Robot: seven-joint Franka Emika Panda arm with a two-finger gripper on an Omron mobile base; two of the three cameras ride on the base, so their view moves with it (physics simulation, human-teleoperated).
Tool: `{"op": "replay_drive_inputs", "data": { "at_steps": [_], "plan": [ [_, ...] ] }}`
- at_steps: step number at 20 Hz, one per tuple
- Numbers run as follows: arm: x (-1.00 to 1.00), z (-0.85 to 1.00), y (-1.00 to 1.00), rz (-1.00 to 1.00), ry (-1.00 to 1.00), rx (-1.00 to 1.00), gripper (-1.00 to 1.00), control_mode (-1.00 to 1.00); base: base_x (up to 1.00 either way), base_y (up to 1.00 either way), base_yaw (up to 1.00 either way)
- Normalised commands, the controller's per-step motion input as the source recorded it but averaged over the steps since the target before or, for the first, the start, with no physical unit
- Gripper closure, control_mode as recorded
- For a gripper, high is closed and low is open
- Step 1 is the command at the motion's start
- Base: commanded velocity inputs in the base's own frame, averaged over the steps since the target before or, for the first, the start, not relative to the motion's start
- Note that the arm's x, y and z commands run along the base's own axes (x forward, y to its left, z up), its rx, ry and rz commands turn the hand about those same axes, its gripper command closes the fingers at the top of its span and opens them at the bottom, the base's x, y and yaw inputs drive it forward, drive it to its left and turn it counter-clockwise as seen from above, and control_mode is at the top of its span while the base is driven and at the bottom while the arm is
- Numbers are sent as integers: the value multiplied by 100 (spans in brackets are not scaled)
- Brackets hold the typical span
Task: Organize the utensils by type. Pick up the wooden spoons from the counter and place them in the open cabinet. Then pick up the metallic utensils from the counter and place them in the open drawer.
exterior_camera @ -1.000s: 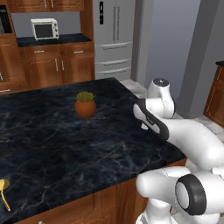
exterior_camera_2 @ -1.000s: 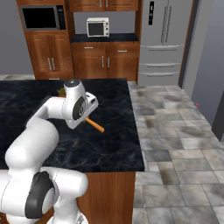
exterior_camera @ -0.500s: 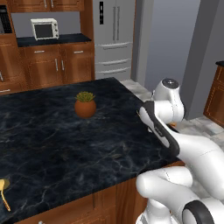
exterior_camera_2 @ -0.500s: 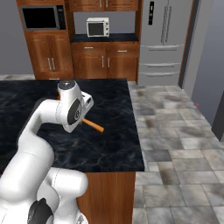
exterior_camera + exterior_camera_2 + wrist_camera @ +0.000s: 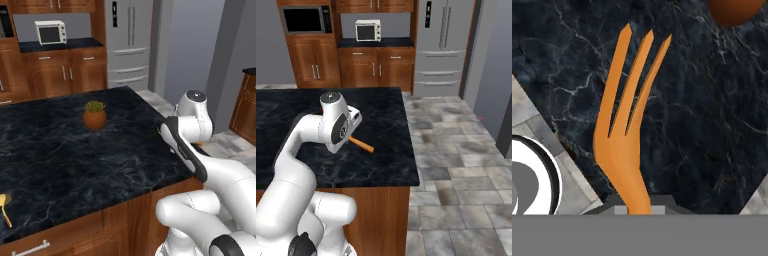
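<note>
An orange wooden utensil with three tines (image 5: 629,115) rises from the bottom middle of the hand view, held over the black marble counter (image 5: 712,125). My gripper (image 5: 637,207) is shut on its handle. In the right base view the handle (image 5: 362,145) sticks out to the right from under my hand (image 5: 341,131), above the counter near its right end. A yellow utensil (image 5: 4,208) lies at the counter's near left corner in the left base view. The cabinet and drawer are in view below the counter edge.
A potted plant in a brown pot (image 5: 94,115) stands mid-counter, and its pot (image 5: 734,10) shows at the top right of the hand view. The counter edge (image 5: 406,170) drops to tiled floor on the right. A fridge (image 5: 443,45) and wall cabinets (image 5: 373,67) stand behind.
My wrist and forearm have barely moved. The wooden utensil stays in the gripper, its handle in about the same spot over the counter.
</note>
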Motion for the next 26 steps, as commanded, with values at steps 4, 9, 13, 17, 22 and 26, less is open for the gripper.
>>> {"op": "replay_drive_inputs", "data": {
  "at_steps": [4,9,13,17,22,26],
  "plan": [
    [0,0,0,0,0,0,100,100,-66,-8,0],
    [0,0,0,0,0,0,100,100,-50,-14,-25],
    [0,0,0,0,0,0,100,100,-11,0,-86],
    [0,0,0,0,0,0,100,100,0,0,-98],
    [0,0,0,0,0,0,100,100,0,0,-96],
    [0,0,0,0,0,0,100,100,-1,0,-96]
  ]
}}
